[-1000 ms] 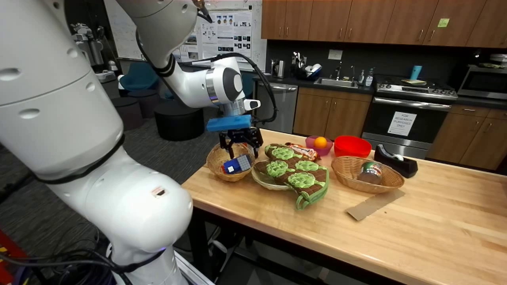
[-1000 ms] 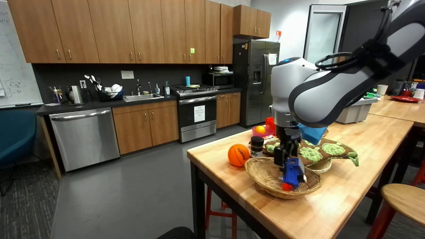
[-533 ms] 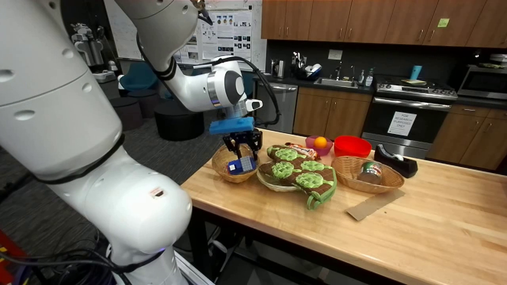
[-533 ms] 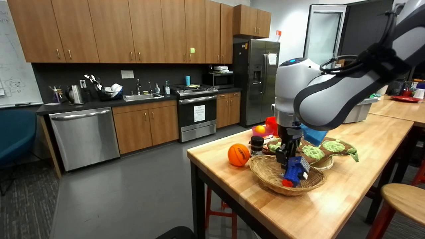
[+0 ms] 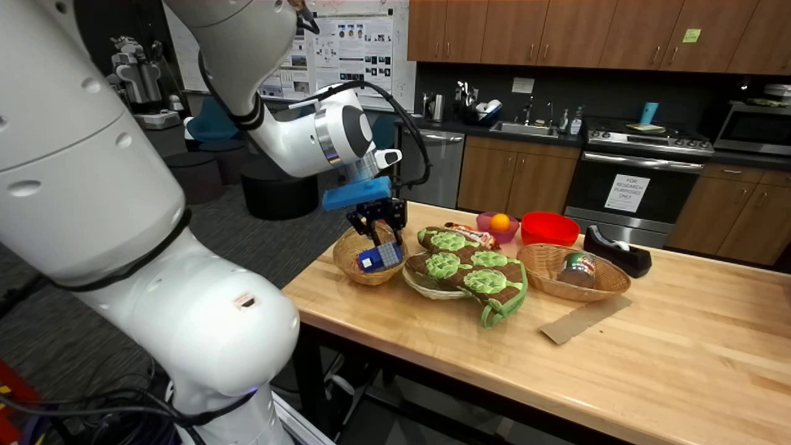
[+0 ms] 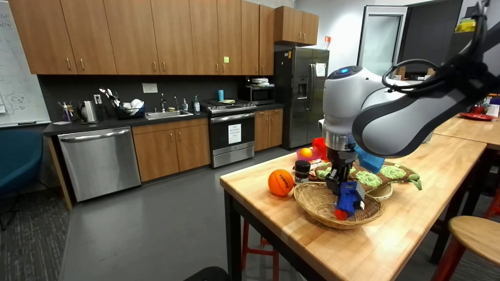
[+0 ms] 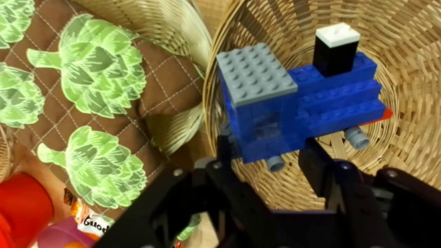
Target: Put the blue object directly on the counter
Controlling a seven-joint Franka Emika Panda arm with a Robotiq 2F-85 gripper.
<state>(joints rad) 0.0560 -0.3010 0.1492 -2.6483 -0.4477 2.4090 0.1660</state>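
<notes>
Currently, the wrist view shows the blue brick locomotive [image 7: 303,100] right of centre, inside the wicker basket [image 7: 410,148]. The gripper [image 7: 265,146] shows along the bottom edge; its jaws stand apart about the cab [image 7: 262,110], one near the rear wall and one by the lower side, and whether they pinch it cannot be told. Expect a light, stiff, probably hollow assembly with smooth, slightly slippery walls; it is likely to shed pieces if squeezed hard or twisted. Take hold low across the cab's flat side walls, with the jaws crossing the long axis. Avoid the grey roof plate [image 7: 256,74], the chimney [image 7: 336,51] and the wheel pegs [image 7: 356,137], which may pop loose. In an exterior view, the blue brick locomotive and wicker basket sit just left of centre, not yet set directly on the counter [image 5: 667,334], which fills the lower right. In an exterior view, the red nose [image 6: 340,214], right of centre, points toward the bottom of the frame and the body appears tilted; expect nose-heavy balance when gripped at the cab, and apply moderate, even force when lifting.
</notes>
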